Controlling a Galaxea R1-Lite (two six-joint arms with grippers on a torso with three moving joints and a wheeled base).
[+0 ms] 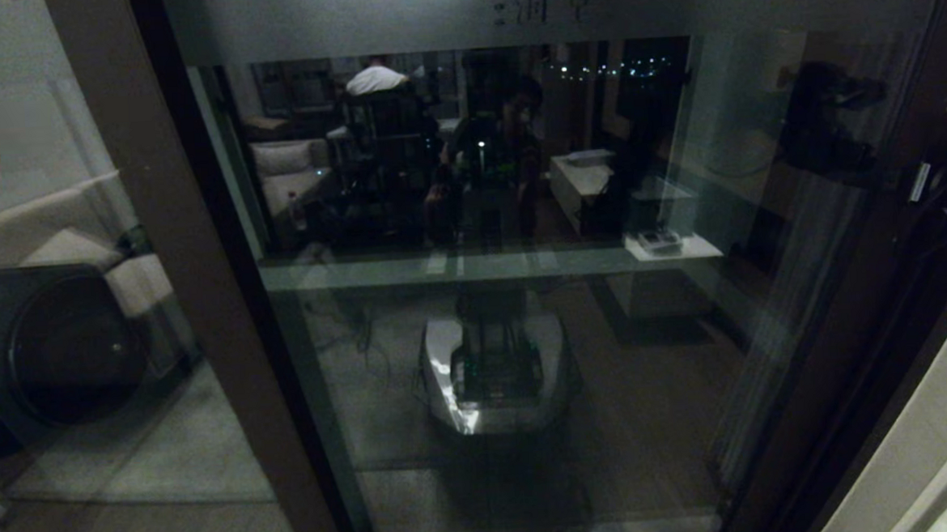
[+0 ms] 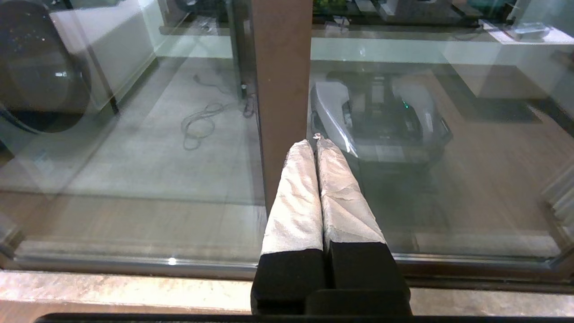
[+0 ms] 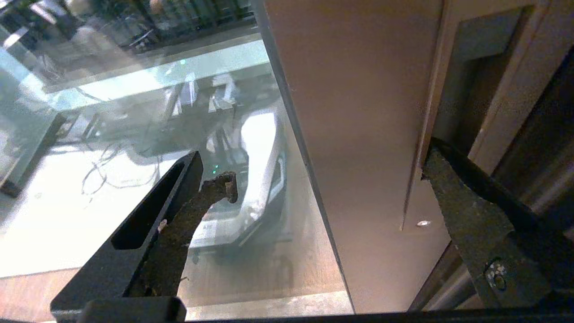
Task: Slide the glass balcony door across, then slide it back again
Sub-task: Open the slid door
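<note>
Directly ahead of the robot, the glass balcony door [image 1: 483, 298] fills most of the head view, its frosted band [image 1: 541, 7] with a small etched motif along the top. Its dark brown stile [image 3: 358, 134] runs down the door's right edge, with the recessed handle slot [image 3: 466, 80] set into it. The right gripper [image 3: 323, 166] stands wide open astride that stile: one finger [image 3: 453, 179] sits at the lower end of the handle slot, the other finger [image 3: 188, 206] lies over the glass side. It holds nothing. The left gripper [image 2: 314, 146] is low, near the foot of the other brown frame post [image 2: 280, 89], fingers pressed together and empty. Beyond the door's left stile, a washing machine [image 1: 48, 345] shows through the neighbouring pane.
</note>
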